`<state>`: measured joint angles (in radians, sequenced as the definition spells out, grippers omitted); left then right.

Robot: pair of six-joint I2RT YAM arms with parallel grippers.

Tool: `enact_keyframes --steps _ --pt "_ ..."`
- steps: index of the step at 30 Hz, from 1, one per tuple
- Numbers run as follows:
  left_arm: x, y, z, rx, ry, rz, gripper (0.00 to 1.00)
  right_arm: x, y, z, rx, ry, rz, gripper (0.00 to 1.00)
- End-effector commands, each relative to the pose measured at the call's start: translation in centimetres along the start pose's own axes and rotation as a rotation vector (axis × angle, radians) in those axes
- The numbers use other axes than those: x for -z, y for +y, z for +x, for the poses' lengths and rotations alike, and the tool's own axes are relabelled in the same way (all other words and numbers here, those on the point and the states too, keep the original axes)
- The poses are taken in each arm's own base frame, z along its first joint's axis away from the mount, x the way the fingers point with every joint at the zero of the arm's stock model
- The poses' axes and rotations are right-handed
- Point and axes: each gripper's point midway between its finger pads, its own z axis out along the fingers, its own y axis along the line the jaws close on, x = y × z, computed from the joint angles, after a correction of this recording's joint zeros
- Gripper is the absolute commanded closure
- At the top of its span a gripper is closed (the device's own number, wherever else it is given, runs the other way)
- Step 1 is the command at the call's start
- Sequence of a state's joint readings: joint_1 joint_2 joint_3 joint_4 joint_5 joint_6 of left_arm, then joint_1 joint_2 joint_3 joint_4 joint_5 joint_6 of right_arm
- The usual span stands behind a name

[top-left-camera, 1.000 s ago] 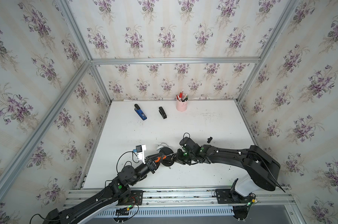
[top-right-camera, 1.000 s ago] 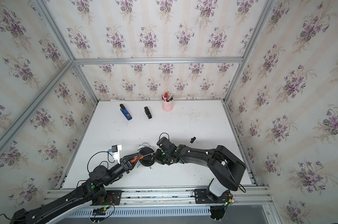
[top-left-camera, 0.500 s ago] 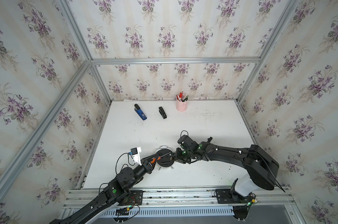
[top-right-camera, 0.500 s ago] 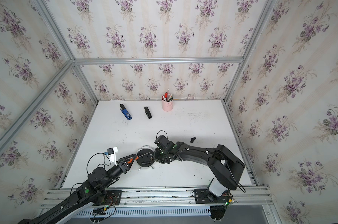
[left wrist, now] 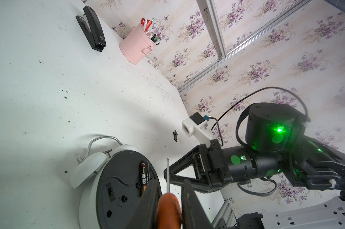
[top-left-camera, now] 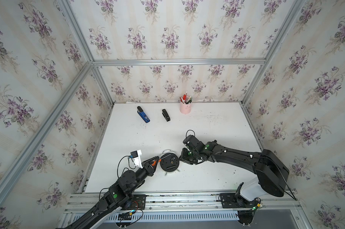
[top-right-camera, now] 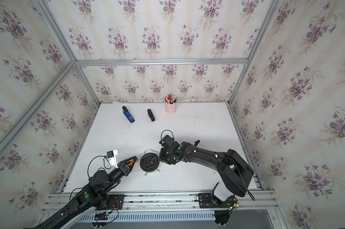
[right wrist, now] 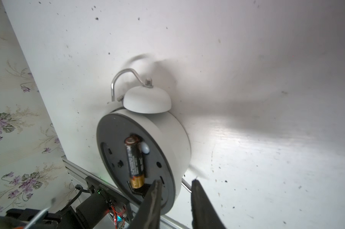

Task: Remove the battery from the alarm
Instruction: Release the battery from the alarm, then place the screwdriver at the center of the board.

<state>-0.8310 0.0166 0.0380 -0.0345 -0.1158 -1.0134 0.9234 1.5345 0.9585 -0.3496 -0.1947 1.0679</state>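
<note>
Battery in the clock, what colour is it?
Slim battery: black, copper-gold end. Clearest in the right wrist view.

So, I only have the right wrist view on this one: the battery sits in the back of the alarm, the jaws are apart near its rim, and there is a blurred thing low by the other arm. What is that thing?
Observer: It is an orange-handled screwdriver. The left wrist view shows the left gripper shut on its handle, with the shaft reaching toward the alarm.
Reviewer: Is anything loose on the table outside my frame?
Observer: Yes, a small black piece lies on the table, just on the far side of the right arm. I cannot tell whether it came off the alarm.
</note>
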Motion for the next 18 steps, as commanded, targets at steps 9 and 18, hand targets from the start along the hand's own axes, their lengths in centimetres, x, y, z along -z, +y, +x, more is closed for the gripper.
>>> enact_keyframes --steps 9,18 --pt "3.5 1.2 -4.2 -0.156 -0.035 -0.277 1.00 -0.3 3.8 0.9 0.149 0.069 0.070 0.57" --pt "0.0 3.9 -3.3 -0.229 0.085 -0.461 0.94 -1.9 2.7 1.9 0.239 0.100 0.290 0.60"
